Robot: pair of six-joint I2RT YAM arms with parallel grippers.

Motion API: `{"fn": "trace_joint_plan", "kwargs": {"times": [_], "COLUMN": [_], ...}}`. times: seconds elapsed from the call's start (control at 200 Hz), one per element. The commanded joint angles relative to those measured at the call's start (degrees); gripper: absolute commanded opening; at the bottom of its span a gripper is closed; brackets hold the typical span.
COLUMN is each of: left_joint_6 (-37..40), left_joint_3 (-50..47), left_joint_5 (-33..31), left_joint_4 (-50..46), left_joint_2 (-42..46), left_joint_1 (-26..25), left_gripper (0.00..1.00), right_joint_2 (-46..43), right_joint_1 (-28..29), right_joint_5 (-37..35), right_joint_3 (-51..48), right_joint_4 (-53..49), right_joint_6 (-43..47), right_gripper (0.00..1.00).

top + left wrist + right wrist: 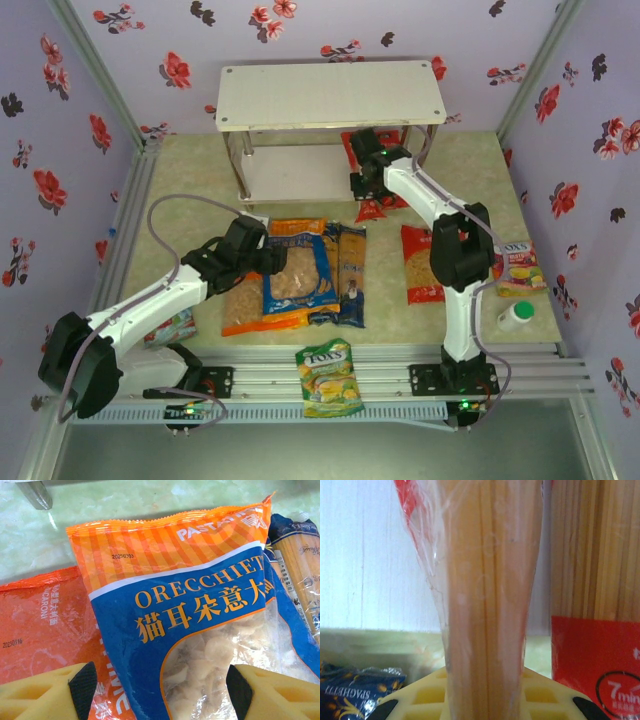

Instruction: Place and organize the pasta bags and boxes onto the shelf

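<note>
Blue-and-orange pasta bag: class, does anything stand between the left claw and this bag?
Nothing visible does. The open left claw hovers directly over the blue-and-orange bag, which lies uppermost, overlapping the orange bag.

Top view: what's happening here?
The right arm has its jaws shut on a red pasta box at the right end of the shelf, lower tier, beside another red box. The left arm hovers, jaws open, over the blue-and-orange bag, which overlaps the orange bag. The red bag is not shelved yet.

Lilac flower-print walls (70, 90) around a pale green marbled tabletop (190, 165)
</note>
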State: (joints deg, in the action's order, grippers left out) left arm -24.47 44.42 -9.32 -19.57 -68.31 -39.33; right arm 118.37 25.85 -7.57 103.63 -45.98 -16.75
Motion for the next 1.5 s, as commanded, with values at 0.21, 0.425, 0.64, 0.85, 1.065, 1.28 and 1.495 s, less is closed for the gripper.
{"fn": "trace_joint_plan", "kwargs": {"times": [0.21, 0.425, 0.64, 0.85, 1.065, 1.28, 1.495], "left_joint_6": [0.12, 0.08, -0.03, 0.34, 0.41, 0.31, 0.21], "left_joint_3": [-0.05, -0.19, -0.39, -0.39, -0.04, -0.57, -0.7], "left_joint_5": [0.25, 0.26, 0.12, 0.13, 0.18, 0.18, 0.12], "left_joint_4": [-2.78, -3.34, -3.28, -3.75, -3.86, -3.52, -3.55], "left_joint_2": [1.7, 2.04, 2.34, 2.49, 2.86, 4.08, 4.15], "left_joint_1": [0.79, 1.09, 1.36, 1.43, 1.45, 1.45, 1.45], "left_gripper": [0.73, 0.73, 0.74, 0.75, 0.76, 0.76, 0.76], "right_joint_2": [0.79, 3.3, 4.61, 4.44, 0.89, -5.75, -6.09], "right_joint_1": [-1.15, -1.65, -1.85, -1.9, -1.94, -1.94, -1.82], "right_joint_5": [-5.64, -6.36, -6.23, -4.85, -2.71, -0.01, 3.58], "right_joint_3": [3.22, 4.76, 4.27, 2.83, -0.21, -7.43, -9.74], "right_joint_4": [12.59, 12.73, 12.2, 12.45, 14.02, 19.19, 18.73], "right_joint_6": [0.36, -0.25, -1.94, -3.19, -3.87, -5.83, -8.53], "right_gripper": [0.05, 0.16, 0.44, 0.54, 0.7, 0.7, 0.68]}}
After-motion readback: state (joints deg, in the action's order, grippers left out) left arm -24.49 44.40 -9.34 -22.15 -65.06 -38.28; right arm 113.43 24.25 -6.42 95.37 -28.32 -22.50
